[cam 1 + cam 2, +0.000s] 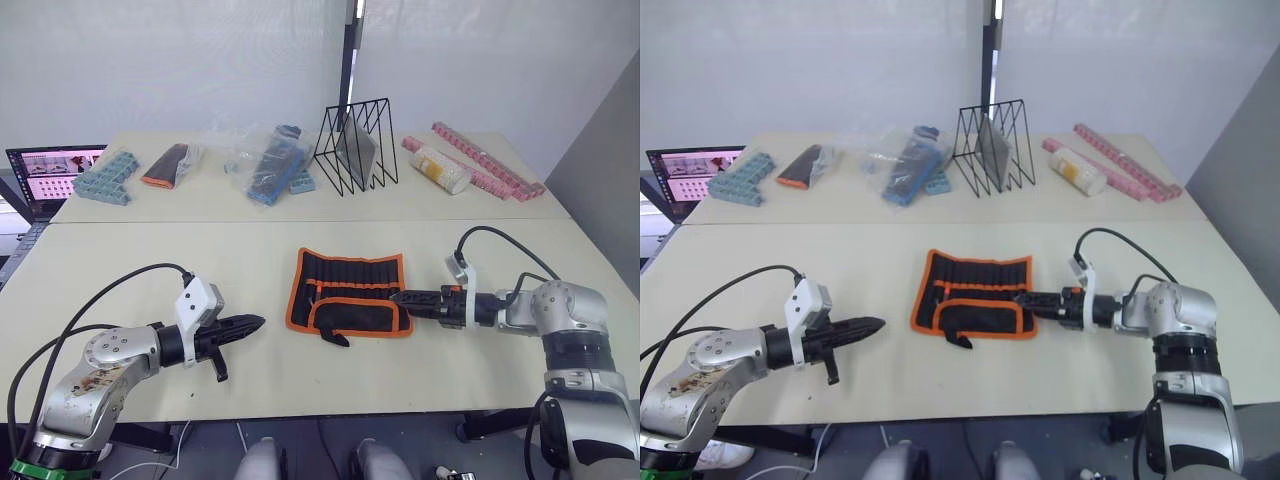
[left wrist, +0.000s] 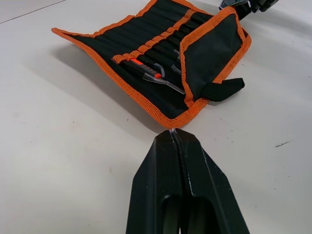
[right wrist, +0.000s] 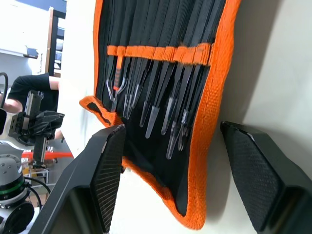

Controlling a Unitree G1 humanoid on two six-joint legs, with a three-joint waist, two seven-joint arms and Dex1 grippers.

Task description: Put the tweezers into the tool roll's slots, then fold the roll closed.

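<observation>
While the roll (image 1: 350,291) lies near the middle of the counter (image 1: 150,250), its near flap is folded up over the lower part and a black strap (image 1: 335,337) trails from its near edge onto the counter. Its far portion remains open, showing the slots (image 3: 161,29) under an orange band. Tweezers (image 3: 168,107) sit in the slots, their pointed tips reaching down toward the folded flap; an exact count cannot be made. One tool with a red section (image 2: 146,69) lies among them. Right tool (image 1: 396,296) rests low at the roll's right edge, its fingers (image 3: 105,170) spread wide in the right wrist view, one on each side of the roll's orange border, gripping nothing. Left tool (image 1: 258,322) hovers low over the counter to the left of the roll, apart from it, with its fingers (image 2: 180,185) pressed together and empty, pointing toward the roll's near left corner. On the far counter stand a black wire rack (image 1: 356,146), a clear bag of blue items (image 1: 270,162), a blue block tray (image 1: 104,177), a small black-and-orange pouch (image 1: 166,166), a bottle (image 1: 441,169) and a pink strip (image 1: 487,161). A laptop (image 1: 50,175) sits at the far left edge. A person in a black top (image 3: 29,90) appears in the background of the right wrist view.
</observation>
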